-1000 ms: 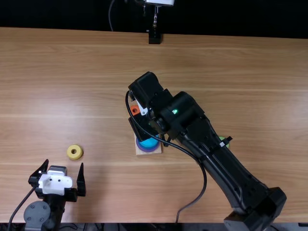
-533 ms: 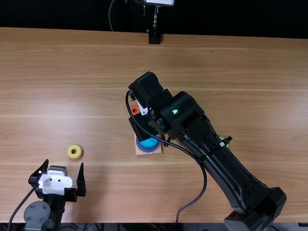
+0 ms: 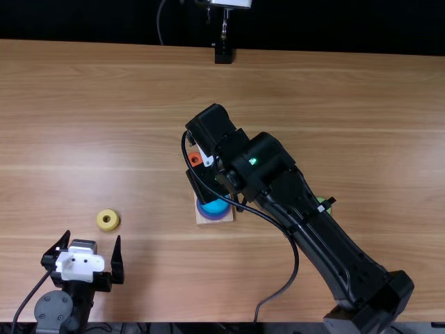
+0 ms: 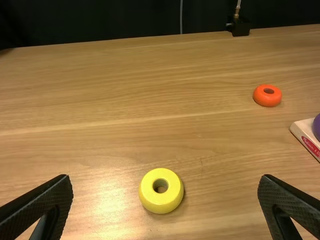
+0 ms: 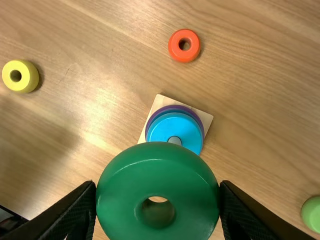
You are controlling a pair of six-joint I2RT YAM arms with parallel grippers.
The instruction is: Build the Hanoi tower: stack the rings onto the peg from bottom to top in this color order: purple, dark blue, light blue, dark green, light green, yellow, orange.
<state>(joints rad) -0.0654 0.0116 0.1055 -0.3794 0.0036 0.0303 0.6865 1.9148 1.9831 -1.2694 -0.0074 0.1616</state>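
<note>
Clamped green ring (image 5: 157, 175) in right fingers (image 5: 245, 212) above desk (image 3: 153, 97) — seemingly nearer the near edge than peg (image 5: 174, 140), so likely needed shifting farward. Had left fingers (image 3: 118, 263) apart — by near left corner.

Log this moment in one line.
right gripper: holding glossy dark green ring | square wooden base: light blue ring uppermost | left gripper: open

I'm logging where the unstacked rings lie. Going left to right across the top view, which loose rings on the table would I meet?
Yellow ring → orange ring → light green ring, partly hidden by the right arm.
</note>
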